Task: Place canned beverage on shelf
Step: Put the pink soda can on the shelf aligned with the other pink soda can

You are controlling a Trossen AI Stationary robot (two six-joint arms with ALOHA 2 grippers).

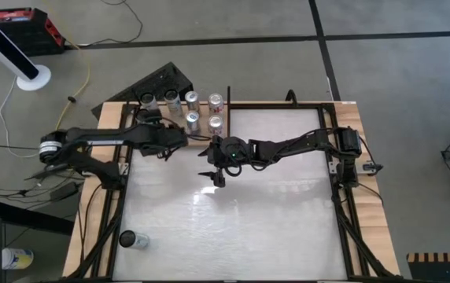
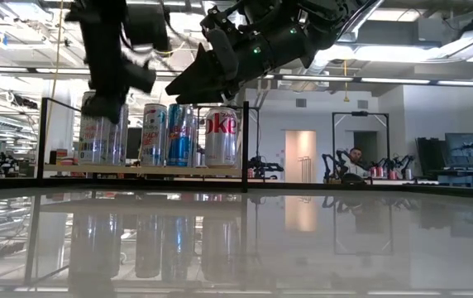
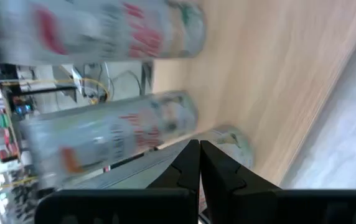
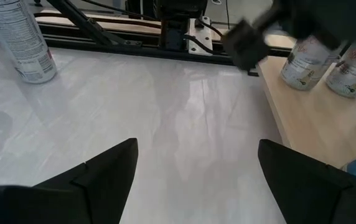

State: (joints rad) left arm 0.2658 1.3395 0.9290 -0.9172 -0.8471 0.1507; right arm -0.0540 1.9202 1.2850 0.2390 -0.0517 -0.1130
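My right end effector (image 1: 213,178) hangs above the white worktop (image 1: 233,212) with its fingers spread wide and nothing between them; in the right wrist view I see only bare worktop in the gap between the two dark fingers (image 4: 97,174). The shelf (image 4: 315,124), a pale wooden board, lies just off to one side of that end effector, along the far edge of the worktop, and several cans (image 1: 204,112) stand upright on it. From the low view I can count at least four of them in a row behind the thin black upright (image 2: 245,145), among them a silver one with red lettering (image 2: 221,136) and a blue and silver one (image 2: 180,135). My left end effector (image 1: 179,140) is right over the shelf, close beside those cans, with its fingers (image 3: 189,168) pressed together and gripping nothing; in the left wrist view the nearest can (image 3: 112,134) sits just beyond the fingertips, another (image 3: 103,31) past it, both standing on the wood. One more can (image 1: 134,240) lies well away from both end effectors, on the near left corner of the worktop; it also shows in the right wrist view, standing far ahead of the open fingers (image 4: 19,40).
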